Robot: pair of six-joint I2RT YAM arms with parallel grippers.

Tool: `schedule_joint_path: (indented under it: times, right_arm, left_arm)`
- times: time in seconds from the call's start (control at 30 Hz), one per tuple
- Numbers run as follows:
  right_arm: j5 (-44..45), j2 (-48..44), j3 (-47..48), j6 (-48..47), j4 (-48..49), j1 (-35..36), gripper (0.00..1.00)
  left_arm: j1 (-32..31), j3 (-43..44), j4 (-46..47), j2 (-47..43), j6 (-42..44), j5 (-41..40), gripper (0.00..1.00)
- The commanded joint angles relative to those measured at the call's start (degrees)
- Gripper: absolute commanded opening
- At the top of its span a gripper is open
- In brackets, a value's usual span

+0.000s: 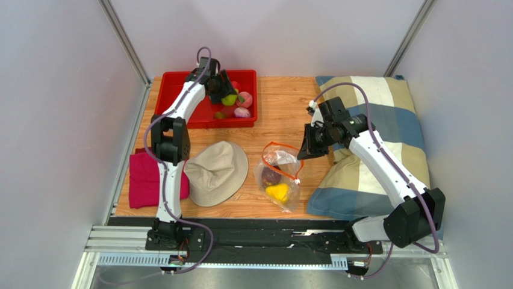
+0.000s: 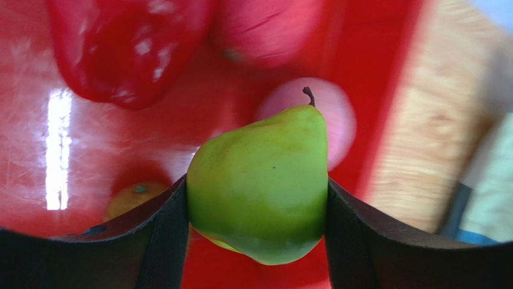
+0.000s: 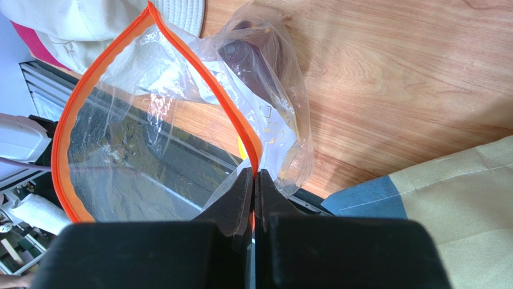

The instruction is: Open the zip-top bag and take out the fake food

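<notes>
The clear zip-top bag (image 1: 279,176) lies on the wooden table with its orange zipper strip (image 3: 63,129) gaping open. A yellow piece (image 1: 277,192) and a dark maroon piece (image 1: 271,176) of fake food sit inside. My right gripper (image 3: 254,173) is shut on the zipper strip's right end and holds it up. My left gripper (image 2: 258,201) is shut on a green toy pear (image 2: 262,180), held over the red tray (image 1: 171,96). The tray holds a red pepper (image 2: 123,48), a pink piece (image 2: 337,117) and a brownish piece (image 2: 129,198).
A beige hat (image 1: 217,171) lies left of the bag, with a pink folded cloth (image 1: 143,177) beyond it. A checked pillow (image 1: 373,144) covers the table's right side under my right arm. Grey walls enclose the table.
</notes>
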Motion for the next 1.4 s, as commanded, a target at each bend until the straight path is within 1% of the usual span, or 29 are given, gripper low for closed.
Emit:
schedule_joint_path:
  times: [0.0, 0.03, 0.07, 0.13, 0.17, 0.23, 0.27, 0.3, 0.33, 0.37, 0.4, 0.43, 0.47, 0.5, 0.53, 0.57, 0.6, 0.67, 0.7, 0.73, 0.77, 0.8, 0.83, 0.87, 0.9, 1.03, 1.2, 1.3, 1.37]
  right_arm:
    - [0.3, -0.5, 2.2, -0.9, 0.6, 0.0, 0.0]
    - [0.3, -0.5, 2.2, -1.0, 0.6, 0.0, 0.0]
    - [0.4, -0.6, 2.2, -1.2, 0.6, 0.1, 0.0]
    - [0.2, -0.5, 2.3, -1.2, 0.6, 0.0, 0.0]
    - [0.2, -0.4, 2.4, -1.3, 0.6, 0.1, 0.0]
    - [0.0, -0.3, 2.6, -1.0, 0.6, 0.1, 0.0]
    - [0.1, -0.3, 2.8, -0.8, 0.7, 0.1, 0.0]
    - [0.1, -0.2, 2.9, -0.6, 0.9, 0.0, 0.0]
    - [-0.1, -0.3, 3.6, -0.2, 1.0, 0.1, 0.0]
    - [-0.2, -0.2, 3.8, 0.0, 1.2, 0.0, 0.0]
    - [-0.3, 0.0, 4.3, 0.1, 1.3, 0.1, 0.0]
    - [-0.8, 0.1, 5.2, 0.3, 1.5, 0.1, 0.0]
    - [-1.1, 0.7, 5.8, 0.7, 1.6, 0.1, 0.0]
    - [-1.6, 0.9, 6.3, 0.9, 1.6, 0.1, 0.0]
    - [-2.3, 1.3, 6.5, 1.2, 1.8, 0.1, 0.0]
    - [-2.8, 1.9, 7.2, 1.6, 2.0, 0.1, 0.0]
    - [-3.0, 2.3, 7.3, 1.7, 2.0, 0.0, 0.0]
    - [-3.8, 2.5, 7.4, 2.2, 2.5, 0.0, 0.0]
    - [-3.8, 2.7, 7.3, 2.3, 2.7, 0.0, 0.0]
    - [-4.1, 2.7, 7.1, 2.5, 2.8, 0.1, 0.0]
    - [-4.3, 2.8, 6.9, 2.7, 2.9, 0.1, 0.0]
    - [-4.5, 2.9, 6.8, 3.0, 3.0, 0.1, 0.0]
    - [-4.7, 2.9, 6.7, 3.1, 3.1, 0.0, 0.0]
    - [-4.9, 2.8, 6.6, 3.2, 3.3, 0.1, 0.0]
    - [-4.9, 2.7, 6.4, 3.2, 3.2, 0.2, 0.0]
    - [-5.2, 2.0, 5.3, 3.3, 3.3, 0.2, 0.0]
    - [-5.3, 1.6, 4.3, 3.4, 3.5, 0.2, 0.0]
    - [-5.5, 1.4, 3.9, 3.4, 3.5, 0.1, 0.0]
    - [-5.3, 1.3, 3.7, 3.3, 3.6, 0.1, 0.0]
  left_arm:
    - [0.6, 4.7, -4.5, 2.9, -1.3, 0.7, 0.84]
    - [0.6, 5.4, -5.1, 3.4, -0.3, 0.3, 0.93]
    - [0.5, 6.2, -6.7, 3.6, 0.7, 0.3, 0.98]
    - [0.6, 7.1, -8.1, 2.3, 4.0, 0.8, 0.98]
    - [0.5, 5.0, -8.3, 1.2, 4.8, 1.2, 0.97]
    - [0.3, 1.2, -8.0, -4.5, 6.6, 1.7, 0.91]
    - [0.1, -4.0, -6.4, -6.9, 7.4, 2.7, 0.85]
    - [-0.3, -6.9, -5.3, -12.2, 9.1, 3.3, 0.81]
    - [-1.5, -10.1, -1.9, -15.2, 9.9, 5.5, 0.74]
    - [-2.1, -16.1, -0.3, -18.0, 10.8, 7.3, 0.7]
    - [-3.2, -18.8, 1.2, -23.3, 12.4, 8.9, 0.67]
    - [-4.1, -21.4, 2.6, -25.8, 13.0, 10.7, 0.63]
    - [-7.0, -25.7, 4.6, -28.1, 14.3, 13.8, 0.54]
    - [-8.8, -27.6, 5.1, -32.4, 15.0, 14.7, 0.53]
    - [-10.6, -29.2, 6.2, -34.2, 15.9, 16.6, 0.53]
    - [-14.9, -32.2, 6.5, -36.0, 17.7, 17.2, 0.52]
    - [-17.1, -33.5, 6.5, -39.2, 18.2, 16.7, 0.52]
    - [-21.5, -37.5, 7.3, -42.0, 18.8, 14.9, 0.52]
    - [-25.5, -38.8, 7.7, -43.9, 18.9, 14.7, 0.52]
    - [-27.2, -40.1, 8.5, -44.5, 18.8, 12.9, 0.51]
    - [-28.9, -42.8, 8.9, -45.1, 18.7, 11.8, 0.46]
    - [-32.1, -44.2, 9.2, -45.0, 18.5, 10.9, 0.38]
    - [-33.1, -45.1, 9.6, -44.5, 18.2, 10.4, 0.22]
    - [-34.2, -46.4, 9.5, -43.8, 17.4, 10.4, 0.18]
    - [-35.1, -46.8, 9.5, -42.5, 17.0, 10.3, 0.1]
    - [-38.7, -47.1, 9.3, -39.2, 16.8, 8.2, 0.09]
    - [-38.7, -44.8, 9.0, -33.2, 16.0, 6.2, 0.05]
    - [-38.8, -43.2, 7.6, -29.8, 16.5, 7.9, 0.02]
    - [-38.9, -44.3, 8.5, -29.4, 16.6, 9.3, 0.06]
